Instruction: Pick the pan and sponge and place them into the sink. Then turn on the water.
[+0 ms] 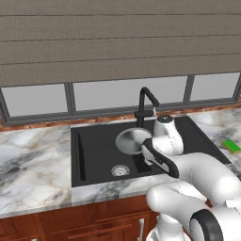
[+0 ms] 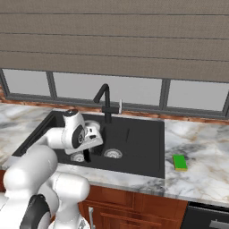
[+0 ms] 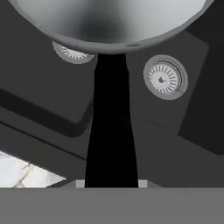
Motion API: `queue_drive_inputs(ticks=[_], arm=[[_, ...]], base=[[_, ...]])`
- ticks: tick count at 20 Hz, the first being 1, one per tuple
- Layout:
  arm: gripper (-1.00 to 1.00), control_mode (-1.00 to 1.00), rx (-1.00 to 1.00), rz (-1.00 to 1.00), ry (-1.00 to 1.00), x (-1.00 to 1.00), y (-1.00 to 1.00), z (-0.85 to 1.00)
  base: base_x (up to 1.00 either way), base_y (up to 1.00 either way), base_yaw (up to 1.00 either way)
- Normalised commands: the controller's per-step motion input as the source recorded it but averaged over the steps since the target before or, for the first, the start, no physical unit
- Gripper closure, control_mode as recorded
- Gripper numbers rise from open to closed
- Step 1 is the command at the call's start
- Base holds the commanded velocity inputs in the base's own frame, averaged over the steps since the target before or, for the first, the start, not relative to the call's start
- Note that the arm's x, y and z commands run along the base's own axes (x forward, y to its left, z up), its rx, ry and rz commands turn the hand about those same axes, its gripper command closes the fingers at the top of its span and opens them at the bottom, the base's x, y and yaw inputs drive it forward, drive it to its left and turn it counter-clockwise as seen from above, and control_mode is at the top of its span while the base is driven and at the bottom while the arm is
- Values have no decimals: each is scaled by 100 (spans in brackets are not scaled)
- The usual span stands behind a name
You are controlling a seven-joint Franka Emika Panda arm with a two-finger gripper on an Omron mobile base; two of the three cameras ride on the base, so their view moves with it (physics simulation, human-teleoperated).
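Pan [image 1: 133, 140] over sink [image 1: 94, 155]; faucet [image 1: 147, 104] just behind

Pan [image 1: 133, 140] over sink [image 1: 94, 155]; sponge [image 2: 180, 162] on counter.

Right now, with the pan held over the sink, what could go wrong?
1. The gripper grips only the black handle, so the pan could tilt or slip and bang down into the sink.
2. The faucet stands just behind the pan; lifting or swinging might clip it.
3. The sponge lies on the counter to the right, so it could be forgotten before the water.
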Motion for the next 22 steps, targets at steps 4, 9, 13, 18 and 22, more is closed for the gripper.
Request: queue_drive_inputs(ticks=[4, 9, 13, 18, 22], arm=[[100, -100, -2, 0, 4, 31, 43, 0], [100, -100, -3, 1, 4, 29, 44, 0], [100, -100, -5, 4, 5, 32, 39, 0], [100, -100, -5, 4, 5, 29, 39, -1], [100, -100, -4, 4, 4, 17, 37, -8]], base=[[0, 0, 0], [0, 0, 0], [0, 0, 0], [0, 0, 0], [0, 0, 0]])
